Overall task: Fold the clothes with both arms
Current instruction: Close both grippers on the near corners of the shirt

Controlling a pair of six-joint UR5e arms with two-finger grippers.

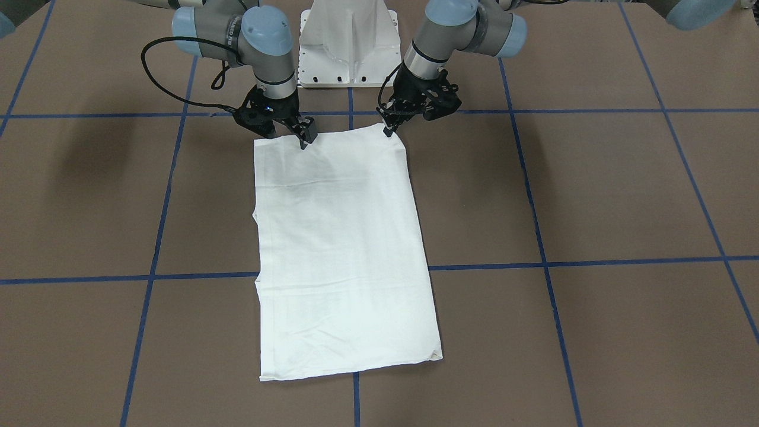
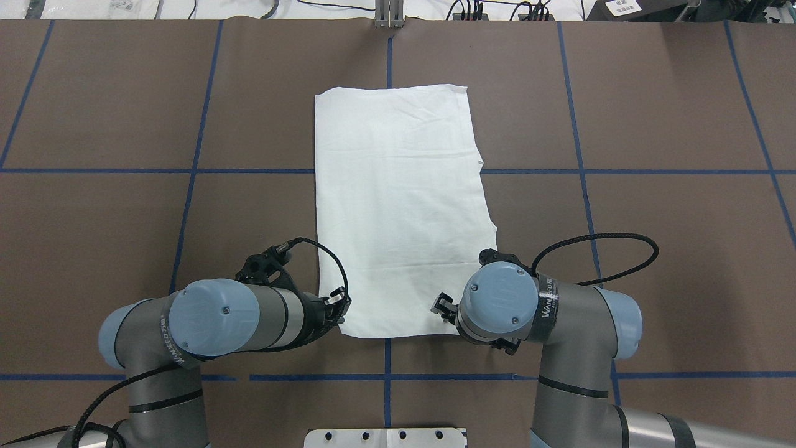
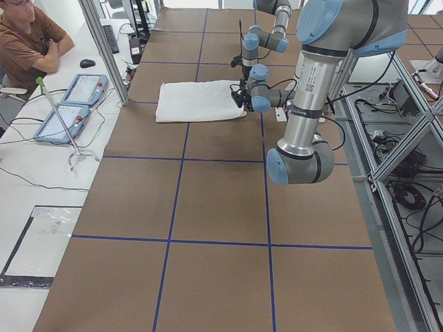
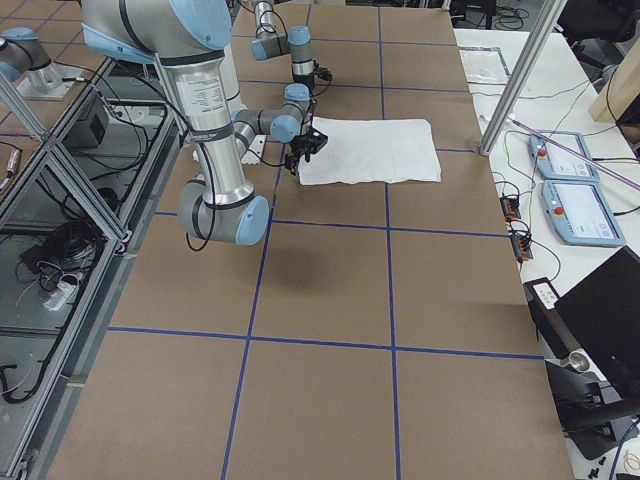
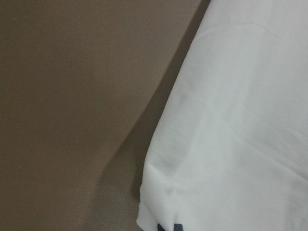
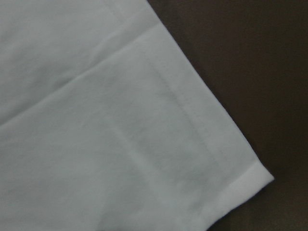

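The white T-shirt (image 3: 199,101) lies folded flat on the brown table (image 3: 208,200).

Light falls evenly and diffusely from above. In the front-facing view the white long-sleeved cotton T-shirt (image 1: 344,249) is bright, nearly washed out, and its creases are faint. A soft grey shadow lies on the cloth just ahead of the fingers (image 1: 308,127) of the right gripper (image 1: 306,141). A wider, blurrier one darkens the brown paper-covered table (image 1: 593,190) well out to their side, away from the left gripper (image 1: 388,130). The overhead view is sharp. Both wrist views are dim and soft. Beyond the left fingertips (image 5: 178,227) the cloth turns grey, with a dark shadow band along its edge. The right wrist view renders the table almost black and the stitched hem slightly blurred.
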